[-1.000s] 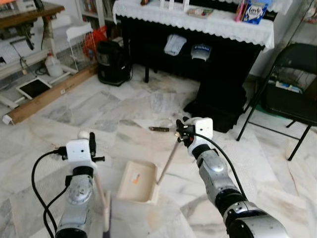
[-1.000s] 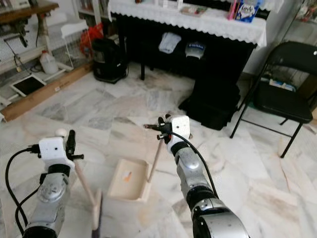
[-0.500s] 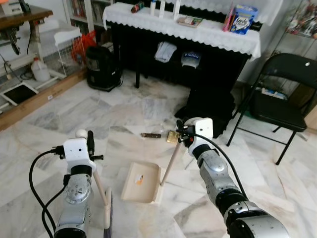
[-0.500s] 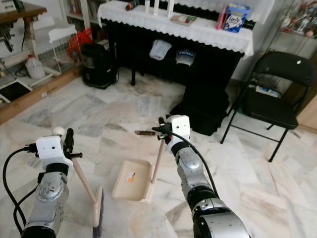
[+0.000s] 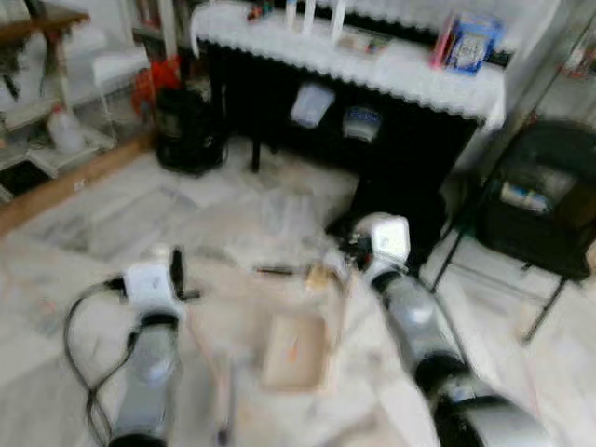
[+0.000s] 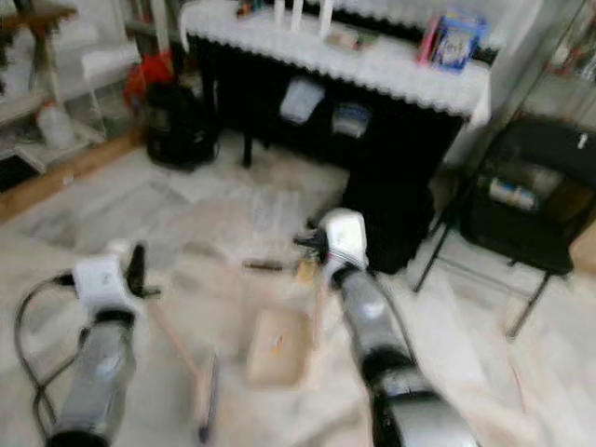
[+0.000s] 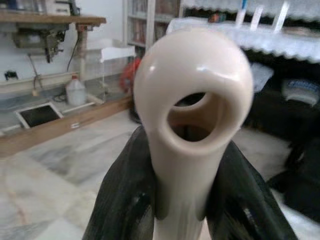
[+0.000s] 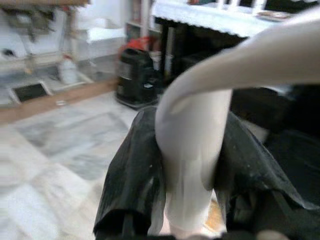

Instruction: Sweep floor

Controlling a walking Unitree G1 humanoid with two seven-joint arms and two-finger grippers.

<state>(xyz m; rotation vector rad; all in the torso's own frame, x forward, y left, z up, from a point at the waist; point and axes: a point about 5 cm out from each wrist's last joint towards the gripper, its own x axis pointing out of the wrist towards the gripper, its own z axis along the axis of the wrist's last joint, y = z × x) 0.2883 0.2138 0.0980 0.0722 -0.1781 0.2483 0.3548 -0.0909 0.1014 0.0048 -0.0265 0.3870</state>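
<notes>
Both eye views are blurred. My left gripper point(image 5: 173, 272) is shut on the beige broom handle point(image 7: 192, 115), whose tip has a hole in it; its black fingers point(image 7: 125, 200) press on both sides. The broom head point(image 5: 223, 414) rests on the marble floor in front of me. My right gripper point(image 5: 348, 250) is shut on the beige dustpan handle point(image 8: 195, 135). The dustpan point(image 5: 298, 349) sits on the floor between the arms with an orange bit in it. A dark stick-like piece point(image 5: 275, 271) and a small yellowish scrap point(image 5: 318, 276) lie just beyond it.
A black piano under a white lace cloth point(image 5: 372, 56) stands ahead, with a black stool point(image 5: 400, 200) in front of it. A black folding chair point(image 5: 540, 186) is at the right, a black bin point(image 5: 186, 130) and a wooden plank point(image 5: 65, 182) at the left.
The whole picture has shifted and gone blurred, so the camera is moving. Both grippers keep their hold on the broom and the dustpan handle.
</notes>
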